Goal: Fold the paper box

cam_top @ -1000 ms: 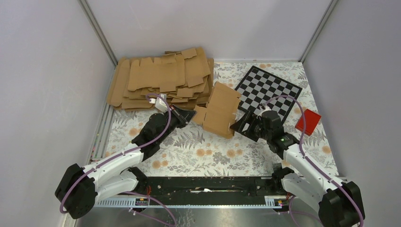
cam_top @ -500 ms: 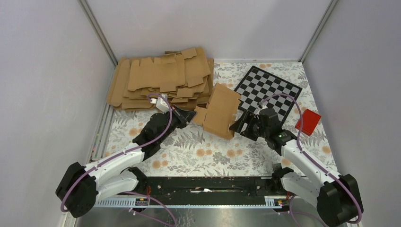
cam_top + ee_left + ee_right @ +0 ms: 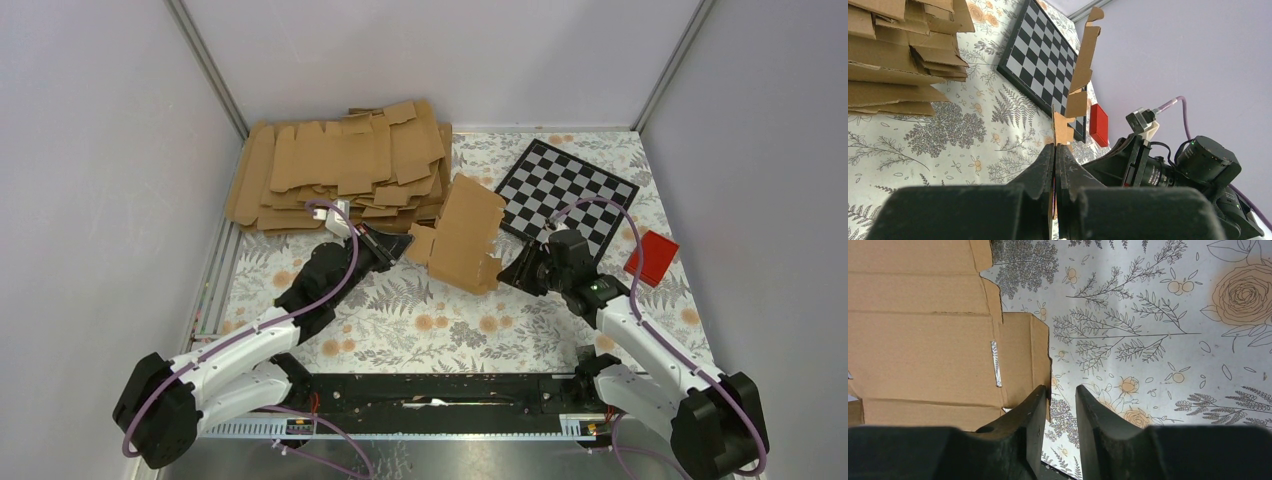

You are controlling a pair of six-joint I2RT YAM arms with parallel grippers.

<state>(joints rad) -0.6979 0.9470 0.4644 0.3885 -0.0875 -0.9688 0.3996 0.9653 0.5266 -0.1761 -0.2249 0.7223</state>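
The paper box [image 3: 465, 235] is a brown cardboard blank with flaps, held tilted above the floral table. My left gripper [image 3: 408, 243] is shut on a flap at its left edge; in the left wrist view the paper box [image 3: 1083, 55] rises edge-on from the closed left gripper [image 3: 1055, 146]. My right gripper [image 3: 503, 272] sits at the blank's lower right edge. In the right wrist view the right gripper [image 3: 1062, 388] is open with a narrow gap showing only tablecloth. The paper box [image 3: 923, 340] lies just left of it, its edge against the left finger [image 3: 1035, 405].
A big pile of flat brown blanks [image 3: 340, 165] fills the back left. A chessboard [image 3: 570, 190] lies at the back right, with a red block [image 3: 651, 258] beside the right arm. Grey walls enclose the table on three sides.
My right gripper has stayed at the blank's lower right edge and its jaws have narrowed a lot. The left gripper has kept its hold and barely moved.
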